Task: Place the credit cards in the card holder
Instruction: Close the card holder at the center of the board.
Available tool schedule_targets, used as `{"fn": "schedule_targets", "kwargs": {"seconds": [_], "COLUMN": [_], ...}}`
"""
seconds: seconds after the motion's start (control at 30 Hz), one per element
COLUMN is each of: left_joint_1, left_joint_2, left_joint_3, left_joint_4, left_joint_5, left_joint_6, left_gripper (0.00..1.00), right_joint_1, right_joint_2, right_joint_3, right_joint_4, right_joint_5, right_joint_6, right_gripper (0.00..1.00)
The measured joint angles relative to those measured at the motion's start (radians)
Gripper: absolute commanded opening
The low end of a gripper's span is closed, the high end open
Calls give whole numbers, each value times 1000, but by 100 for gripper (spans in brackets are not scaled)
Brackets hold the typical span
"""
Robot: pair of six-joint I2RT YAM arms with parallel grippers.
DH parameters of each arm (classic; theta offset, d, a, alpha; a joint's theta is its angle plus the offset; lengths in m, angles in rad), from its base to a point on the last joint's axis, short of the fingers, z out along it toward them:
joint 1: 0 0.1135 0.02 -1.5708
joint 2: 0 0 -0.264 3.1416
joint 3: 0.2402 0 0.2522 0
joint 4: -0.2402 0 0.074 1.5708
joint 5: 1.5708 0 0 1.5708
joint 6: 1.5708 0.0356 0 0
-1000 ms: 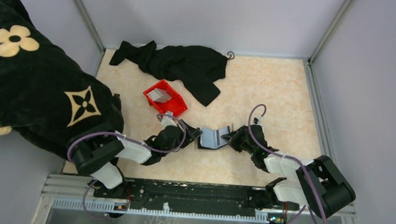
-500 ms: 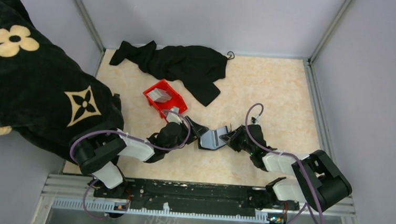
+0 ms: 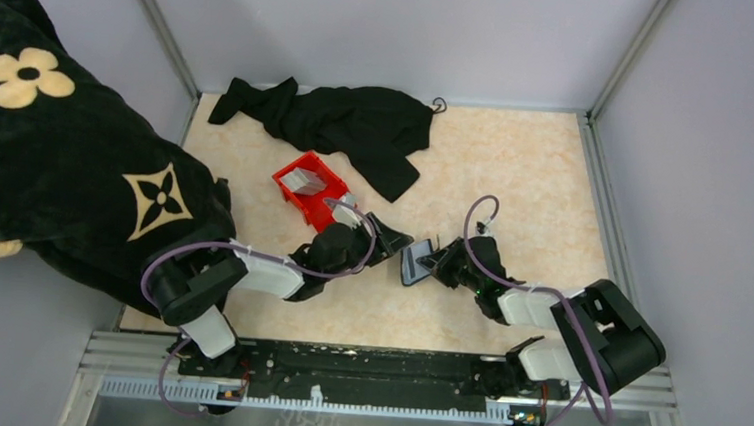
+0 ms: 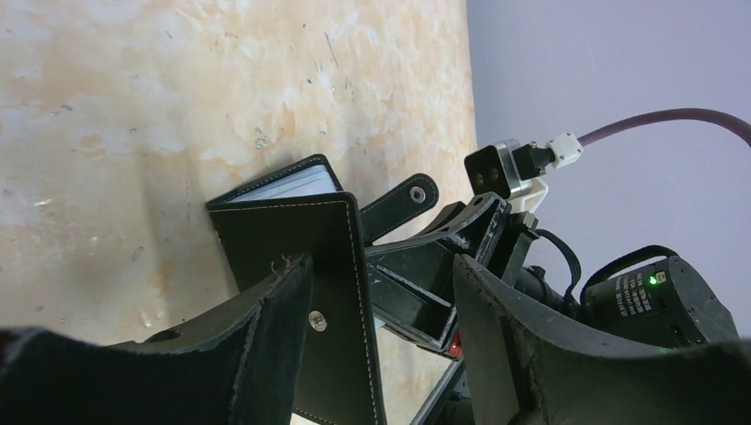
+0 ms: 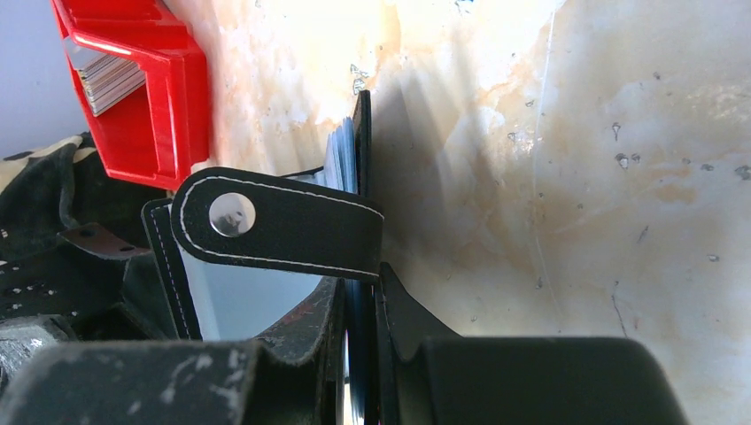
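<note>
The right hand (image 3: pixel 432 264) is clamped on one leaf of the holder (image 3: pixel 416 264), which stands on edge, half folded, at mid-worktop (image 3: pixel 515 183), its grey inside showing from above. The left hand (image 3: pixel 391 246), fingers apart and holding nothing, sits just beside the holder at its 10 o'clock. The cards (image 3: pixel 304 180) stand stacked in the red bin (image 3: pixel 334 203), further out along that same 10 o'clock line, so the left arm is the nearer and, I'd judge, makes the fetch. Bare marbled worktop lies between. A black cloth (image 3: pixel 359 122) crowds the bin's 12 to 2 o'clock, and a blanket (image 3: pixel 57 151) its 9.
</note>
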Motion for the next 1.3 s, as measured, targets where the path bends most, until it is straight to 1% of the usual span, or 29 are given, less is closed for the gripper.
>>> {"fn": "schedule_targets", "kwargs": {"seconds": [0.23, 0.57, 0.73, 0.87, 1.13, 1.3], "left_joint_1": [-3, -27, -40, -55, -75, -83], "left_joint_2": [54, 95, 111, 131, 172, 176], "left_joint_3": [27, 63, 82, 111, 198, 235], "left_joint_4": [16, 18, 16, -3, -114, -173], "left_joint_5": [48, 78, 82, 76, 36, -11], "left_joint_6": [-1, -5, -8, -8, -9, -15], "left_gripper": [65, 66, 66, 67, 67, 67], "right_joint_1": [0, 3, 14, 23, 42, 47], "right_joint_2": [31, 42, 42, 42, 42, 42], "right_joint_3": [0, 0, -1, -1, 0, 1], "right_joint_4": [33, 48, 48, 47, 31, 37], "right_joint_5": [-6, -5, 7, 22, 67, 92], "right_joint_6": [-4, -26, -42, -61, -105, -124], "right_gripper": [0, 0, 7, 15, 26, 30]}}
